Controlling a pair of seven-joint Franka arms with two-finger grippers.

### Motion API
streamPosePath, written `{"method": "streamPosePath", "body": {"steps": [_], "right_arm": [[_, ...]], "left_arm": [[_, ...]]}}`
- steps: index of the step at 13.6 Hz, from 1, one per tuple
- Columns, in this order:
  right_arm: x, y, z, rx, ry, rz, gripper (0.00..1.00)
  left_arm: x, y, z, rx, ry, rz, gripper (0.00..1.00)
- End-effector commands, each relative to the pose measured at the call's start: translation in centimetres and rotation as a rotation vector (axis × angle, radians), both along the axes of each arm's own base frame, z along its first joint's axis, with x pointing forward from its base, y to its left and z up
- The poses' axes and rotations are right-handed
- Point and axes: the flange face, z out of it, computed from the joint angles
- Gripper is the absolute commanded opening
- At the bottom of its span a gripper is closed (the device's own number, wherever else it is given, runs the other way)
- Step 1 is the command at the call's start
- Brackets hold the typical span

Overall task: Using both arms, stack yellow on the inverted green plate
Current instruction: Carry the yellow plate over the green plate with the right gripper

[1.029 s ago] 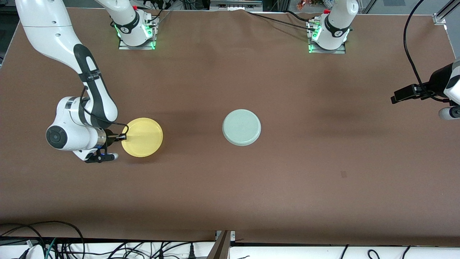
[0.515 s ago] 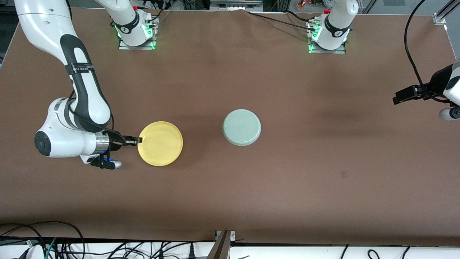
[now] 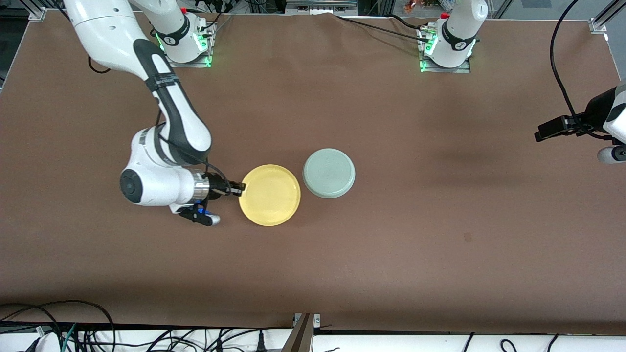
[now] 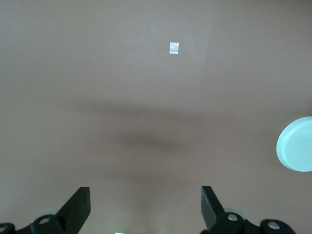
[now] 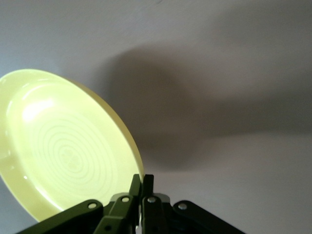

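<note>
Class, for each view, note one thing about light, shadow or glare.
Front view: the yellow plate casts a faint shadow on the table. Right wrist view: glare whitens the plate's inside; a dark shadow lies beside it. Left wrist view: soft shadow bands cross the table.

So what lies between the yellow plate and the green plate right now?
Nothing: in the front view only a narrow strip of bare brown table separates the yellow plate, pinched at its rim by the right gripper, from the inverted green plate.
</note>
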Motion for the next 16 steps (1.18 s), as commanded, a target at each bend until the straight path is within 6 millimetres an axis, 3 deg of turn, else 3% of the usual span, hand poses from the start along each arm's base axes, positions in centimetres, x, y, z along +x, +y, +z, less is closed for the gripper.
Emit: {"method": "streamPosePath", "body": {"steps": [1, 3, 4, 6, 9, 13, 16], "right_arm": [[0.3, 2.1, 1.1, 0.044, 0.014, -0.065, 0.00], [-0.2, 5.2, 1.6, 0.039, -0.027, -0.085, 0.00], [-0.4, 6.7, 0.9, 0.033, -0.047, -0.114, 0.00], [-2.5, 12.2, -1.1, 0.010, -0.089, -0.146, 0.00], [-4.5, 16.8, -3.6, 0.005, -0.149, -0.198, 0.00], [-6.2, 17.8, -4.1, -0.009, -0.099, -0.176, 0.00], [-7.5, 17.2, -2.5, -0.037, 0.043, -0.096, 0.00]], "left_arm": [[0.1, 0.6, 0.2, 0.009, -0.007, -0.017, 1.00], [0.2, 0.5, 0.2, 0.009, -0.007, -0.018, 1.00], [0.2, 0.5, 0.7, 0.014, -0.018, -0.020, 1.00], [0.3, 0.5, 0.7, 0.014, -0.018, -0.020, 1.00], [0.4, 0.5, 0.5, 0.015, -0.016, -0.020, 1.00], [0.4, 0.6, 0.5, 0.015, -0.014, -0.018, 1.00], [0.4, 0.6, 0.5, 0.014, -0.016, -0.018, 1.00]]}}
